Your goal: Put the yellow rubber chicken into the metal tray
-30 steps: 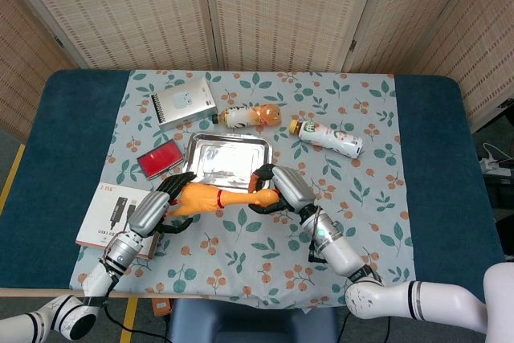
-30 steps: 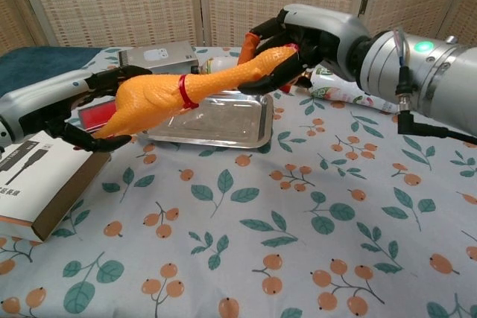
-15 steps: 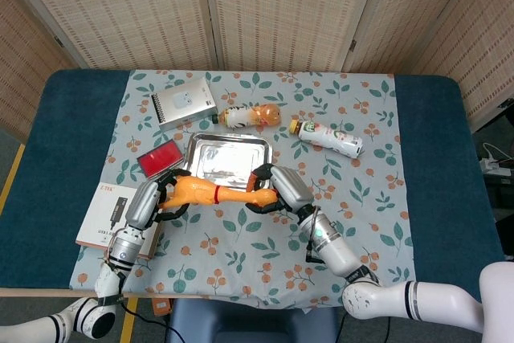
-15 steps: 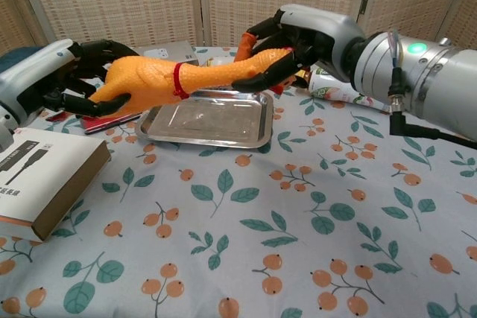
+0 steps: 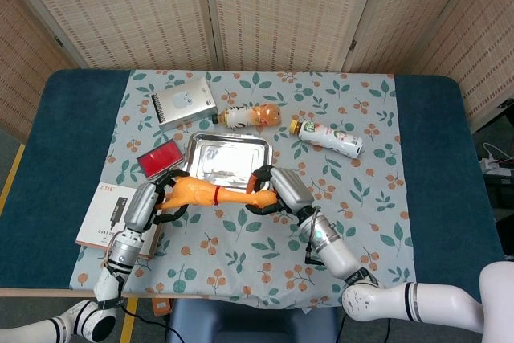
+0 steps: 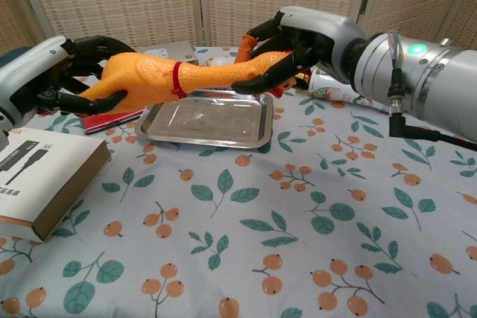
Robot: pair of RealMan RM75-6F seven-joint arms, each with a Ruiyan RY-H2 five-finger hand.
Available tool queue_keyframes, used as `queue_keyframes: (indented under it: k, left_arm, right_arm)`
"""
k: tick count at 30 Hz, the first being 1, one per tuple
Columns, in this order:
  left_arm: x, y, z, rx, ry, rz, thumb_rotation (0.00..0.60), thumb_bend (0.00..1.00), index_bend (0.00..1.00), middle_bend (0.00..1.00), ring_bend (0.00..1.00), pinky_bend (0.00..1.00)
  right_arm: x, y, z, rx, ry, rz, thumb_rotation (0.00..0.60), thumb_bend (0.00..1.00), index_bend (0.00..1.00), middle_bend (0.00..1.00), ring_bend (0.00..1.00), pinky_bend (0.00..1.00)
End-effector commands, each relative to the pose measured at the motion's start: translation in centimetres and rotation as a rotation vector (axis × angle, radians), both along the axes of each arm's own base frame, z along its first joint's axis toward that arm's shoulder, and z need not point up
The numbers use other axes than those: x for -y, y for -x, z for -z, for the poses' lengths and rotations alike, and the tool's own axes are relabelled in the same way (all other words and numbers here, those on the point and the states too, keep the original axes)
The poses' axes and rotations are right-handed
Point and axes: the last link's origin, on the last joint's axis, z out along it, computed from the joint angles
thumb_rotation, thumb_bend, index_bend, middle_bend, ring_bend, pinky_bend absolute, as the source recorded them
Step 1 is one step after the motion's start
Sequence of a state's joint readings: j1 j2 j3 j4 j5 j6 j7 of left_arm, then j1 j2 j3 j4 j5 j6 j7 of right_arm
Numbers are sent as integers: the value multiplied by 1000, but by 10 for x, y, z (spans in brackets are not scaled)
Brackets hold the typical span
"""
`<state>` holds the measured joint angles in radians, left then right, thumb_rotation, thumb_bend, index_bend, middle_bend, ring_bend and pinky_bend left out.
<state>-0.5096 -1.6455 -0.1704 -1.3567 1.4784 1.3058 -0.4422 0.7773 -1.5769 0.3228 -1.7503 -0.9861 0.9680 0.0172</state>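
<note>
The yellow rubber chicken (image 5: 202, 192) (image 6: 160, 79), with a red band round its neck, hangs level in the air just in front of the metal tray (image 5: 228, 158) (image 6: 209, 122). My left hand (image 5: 152, 201) (image 6: 71, 72) grips its fat body end. My right hand (image 5: 278, 190) (image 6: 291, 42) holds its head end, fingers wrapped around it. The tray lies flat on the leaf-print cloth with nothing in it.
A white box (image 5: 111, 216) (image 6: 33, 180) lies at the front left, a red case (image 5: 161, 158) left of the tray. Behind the tray are a grey power supply (image 5: 184, 104), an orange-drink bottle (image 5: 250, 116) and a white bottle (image 5: 327, 136) lying on its side.
The left hand has lifted the chicken from tilted to level; the right hand stayed in place.
</note>
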Motion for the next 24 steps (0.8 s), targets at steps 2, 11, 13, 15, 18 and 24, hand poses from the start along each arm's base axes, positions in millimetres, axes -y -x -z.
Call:
queue_keyframes:
  k: [2, 11, 13, 15, 18, 24]
  left_arm:
    - [4, 5, 5, -50, 94, 1, 600, 634, 716, 742, 647, 810]
    - [5, 5, 7, -141, 152, 57, 600, 460, 0, 0, 0, 16]
    - [6, 4, 6, -139, 141, 64, 600, 452, 0, 0, 0, 5]
    - [6, 3, 6, -132, 140, 68, 600, 444, 0, 0, 0, 0]
    - [7, 3, 6, -133, 140, 77, 600, 430, 0, 0, 0, 0]
    - [9, 3, 7, -137, 156, 91, 600, 411, 0, 0, 0, 0]
  right_arm:
    - [-1, -1, -2, 5, 3, 2, 600, 285, 994, 658, 788, 873]
    - [-2, -1, -7, 8, -4, 10, 600, 286, 994, 658, 788, 873]
    - [-2, -1, -8, 9, -7, 11, 600, 286, 994, 658, 788, 873]
    - [-2, 0, -9, 10, -10, 13, 600, 285, 994, 658, 788, 873]
    - [-2, 1, -8, 8, -18, 17, 600, 286, 994, 658, 788, 873]
    - [-1, 1, -5, 7, -29, 20, 600, 285, 994, 658, 788, 873]
